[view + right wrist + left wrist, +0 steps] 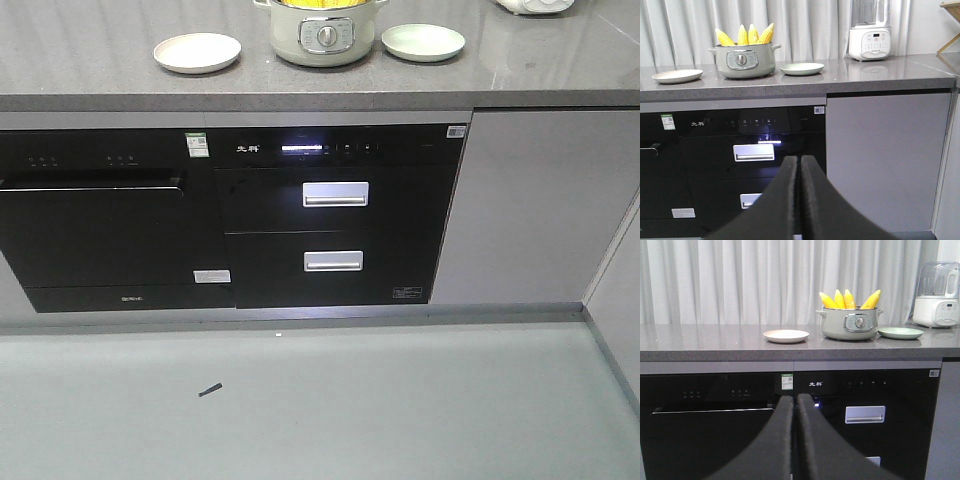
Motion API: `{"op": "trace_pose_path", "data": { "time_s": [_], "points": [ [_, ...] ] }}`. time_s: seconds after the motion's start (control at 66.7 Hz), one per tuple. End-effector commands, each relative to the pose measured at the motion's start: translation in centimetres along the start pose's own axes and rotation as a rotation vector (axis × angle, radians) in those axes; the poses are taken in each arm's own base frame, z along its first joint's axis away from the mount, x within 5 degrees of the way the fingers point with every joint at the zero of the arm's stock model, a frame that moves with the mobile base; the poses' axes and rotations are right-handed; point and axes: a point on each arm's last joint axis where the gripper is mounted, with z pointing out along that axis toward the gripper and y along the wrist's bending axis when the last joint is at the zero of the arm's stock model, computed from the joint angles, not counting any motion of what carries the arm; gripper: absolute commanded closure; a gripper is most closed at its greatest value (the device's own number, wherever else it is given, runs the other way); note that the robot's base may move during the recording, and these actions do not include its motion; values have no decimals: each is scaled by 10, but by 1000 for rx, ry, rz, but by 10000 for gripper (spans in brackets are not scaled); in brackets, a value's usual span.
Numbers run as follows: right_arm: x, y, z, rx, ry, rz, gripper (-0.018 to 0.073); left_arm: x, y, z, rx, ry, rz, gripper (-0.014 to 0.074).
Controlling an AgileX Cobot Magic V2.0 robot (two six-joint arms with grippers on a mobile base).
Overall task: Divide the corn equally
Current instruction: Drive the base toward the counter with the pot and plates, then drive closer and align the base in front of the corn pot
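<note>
Four corn cobs are standing in the pot on the counter; the cream plate at its 9 o'clock and the green plate at 3 are lying bare. The left pincer and right pincer are resting pressed together, empty.

Grey kitchen front backed by white curtains.
A speckled grey table tops black glass-fronted built-in appliances and a plain grey cabinet door; below, the pale grey floor shows a soft sheen.
</note>
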Motion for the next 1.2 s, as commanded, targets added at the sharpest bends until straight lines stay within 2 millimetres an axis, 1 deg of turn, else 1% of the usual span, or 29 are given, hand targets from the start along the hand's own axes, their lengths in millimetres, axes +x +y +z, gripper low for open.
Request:
{"op": "trace_pose_path", "data": {
  "time_s": [0.0,1.185],
  "points": [
    [-4,0,0,1,-69,-16,564,-3,0,-1,1,-68,-9,603],
    [-4,0,0,1,-69,-16,564,-3,0,-1,1,-68,-9,603]
  ]
}}
